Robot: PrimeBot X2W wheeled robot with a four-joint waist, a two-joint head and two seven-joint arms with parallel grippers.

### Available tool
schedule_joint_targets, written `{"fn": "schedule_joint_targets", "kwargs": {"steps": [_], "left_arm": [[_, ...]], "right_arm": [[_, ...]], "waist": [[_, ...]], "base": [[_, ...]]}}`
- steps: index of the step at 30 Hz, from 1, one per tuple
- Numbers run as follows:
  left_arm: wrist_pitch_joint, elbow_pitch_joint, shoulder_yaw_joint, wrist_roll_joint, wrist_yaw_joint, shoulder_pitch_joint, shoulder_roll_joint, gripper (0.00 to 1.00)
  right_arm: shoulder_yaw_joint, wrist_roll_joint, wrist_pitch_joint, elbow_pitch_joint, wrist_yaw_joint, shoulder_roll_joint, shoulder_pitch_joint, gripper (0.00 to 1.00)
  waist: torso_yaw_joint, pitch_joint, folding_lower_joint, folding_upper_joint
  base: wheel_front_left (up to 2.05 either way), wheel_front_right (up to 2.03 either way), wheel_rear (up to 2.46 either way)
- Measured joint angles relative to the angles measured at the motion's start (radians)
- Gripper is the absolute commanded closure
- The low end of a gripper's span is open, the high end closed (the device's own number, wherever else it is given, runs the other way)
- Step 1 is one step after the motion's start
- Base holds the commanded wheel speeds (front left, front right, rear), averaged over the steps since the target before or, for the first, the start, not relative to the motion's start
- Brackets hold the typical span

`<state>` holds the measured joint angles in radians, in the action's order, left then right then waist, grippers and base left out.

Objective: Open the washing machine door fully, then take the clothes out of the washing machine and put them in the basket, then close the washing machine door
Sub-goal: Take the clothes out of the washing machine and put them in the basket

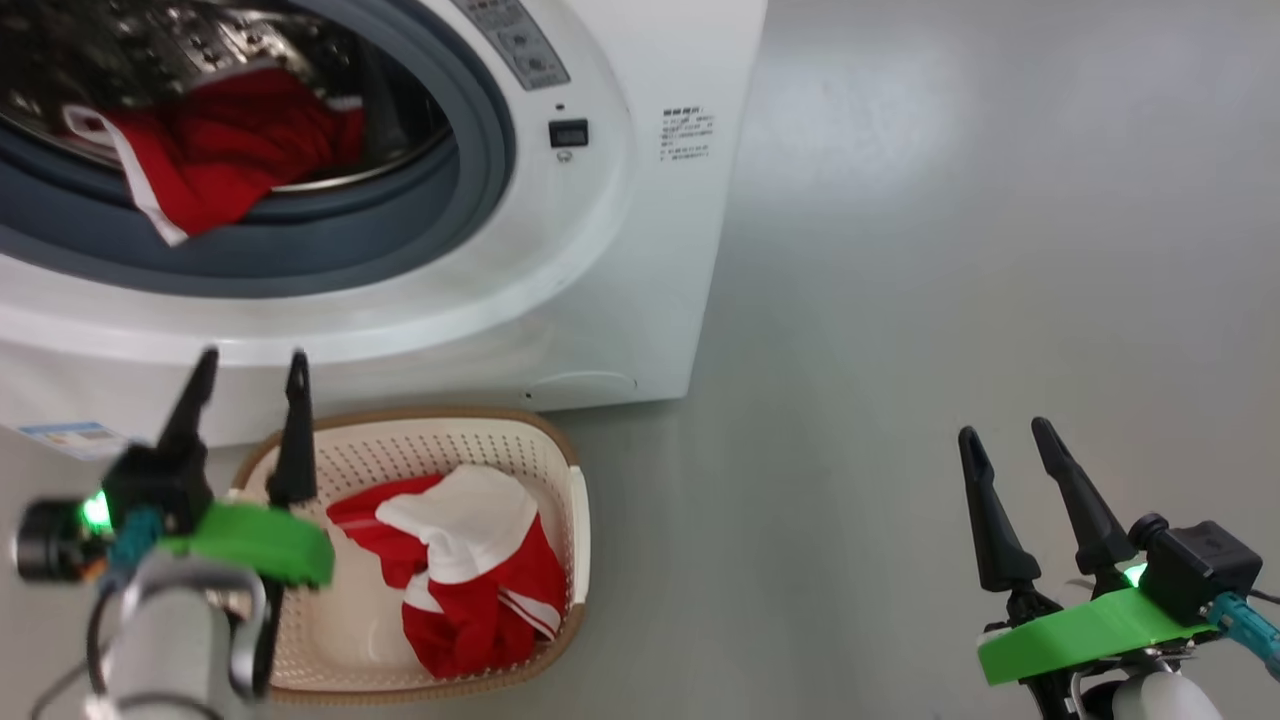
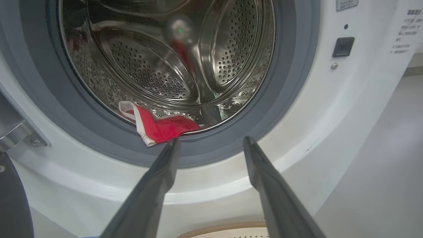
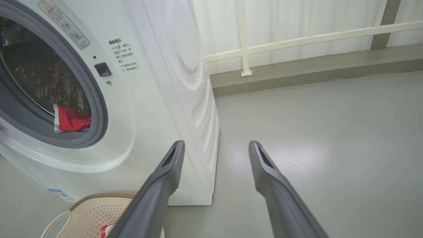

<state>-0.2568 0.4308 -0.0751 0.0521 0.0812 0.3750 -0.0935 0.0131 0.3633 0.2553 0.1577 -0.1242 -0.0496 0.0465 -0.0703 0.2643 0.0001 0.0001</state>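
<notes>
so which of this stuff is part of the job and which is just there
Job: washing machine, red garment in its drum, basket, second red garment inside it.
Just around: white railing, grey floor, printed notice on the machine.

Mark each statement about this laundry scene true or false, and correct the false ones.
1. A red-and-white garment lies in the basket. True.
2. The drum is empty. False: a red garment lies at its front edge, drooping onto the grey ring.
3. The left gripper is shut on cloth. False: its jaws are open and hold nothing.
4. The right gripper is open above the floor. True.
5. The basket stands in front of the washing machine. True.
</notes>
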Motion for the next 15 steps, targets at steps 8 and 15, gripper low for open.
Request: {"fn": "schedule_joint_targets", "kwargs": {"steps": [8, 15], "left_arm": [[0.0, 0.254, 0.026, -0.044, -0.001, 0.33, -0.057, 0.0], [0.0, 0.469, 0.069, -0.09, -0.013, 0.553, -0.093, 0.0]], "right_arm": [[0.007, 0.017, 0.0, -0.011, 0.0, 0.0, 0.069, 0.0], [0.013, 0.025, 0.0, -0.015, 0.0, 0.0, 0.109, 0.0]], "waist": [[-0.008, 0.1, 0.0, 0.0], [-0.02, 0.178, 0.0, 0.0]], "base": [[0.0, 0.0, 0.0], [0.0, 0.0, 0.0]]}}
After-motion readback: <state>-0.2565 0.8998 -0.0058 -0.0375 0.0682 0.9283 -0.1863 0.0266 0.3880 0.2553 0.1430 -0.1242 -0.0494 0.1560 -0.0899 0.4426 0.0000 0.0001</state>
